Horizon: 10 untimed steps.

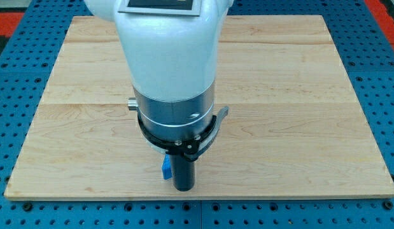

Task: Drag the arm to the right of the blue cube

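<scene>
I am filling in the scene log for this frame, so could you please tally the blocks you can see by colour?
Blue block, only a sliver showing beside my tip, at its left in the view: 1
Other colours: 0 visible; the arm may hide some.
Total: 1 block in view on the wooden board.

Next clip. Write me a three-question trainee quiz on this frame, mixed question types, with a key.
1. True or false: the blue block is fully in view.
2. On which side of my tip does the blue block show? A) the view's left B) the view's right C) the view's top
3. Fill in: the arm stands over a light ____ board.

Key: 1. False, the arm hides most of it, so its shape cannot be made out. 2. A. 3. wooden.
</scene>
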Tool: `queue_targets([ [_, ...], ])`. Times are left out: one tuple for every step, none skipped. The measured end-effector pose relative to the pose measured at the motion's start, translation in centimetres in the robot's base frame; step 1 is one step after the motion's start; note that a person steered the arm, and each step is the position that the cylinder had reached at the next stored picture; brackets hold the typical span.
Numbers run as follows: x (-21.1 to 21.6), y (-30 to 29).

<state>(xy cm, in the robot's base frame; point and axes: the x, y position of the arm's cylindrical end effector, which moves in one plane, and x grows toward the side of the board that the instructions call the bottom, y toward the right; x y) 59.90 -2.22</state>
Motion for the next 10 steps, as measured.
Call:
queue_targets([
  [0.0,0.7],
  [-1.0,4.9],
  [-1.3,8.5],
  [-1.3,8.4],
  [-1.3,8.4],
  [-2.6,7.9],
  [-4.4,8.0],
  [-7.3,8.9],
  [-8.9,8.9],
  [-9.3,8.5],
])
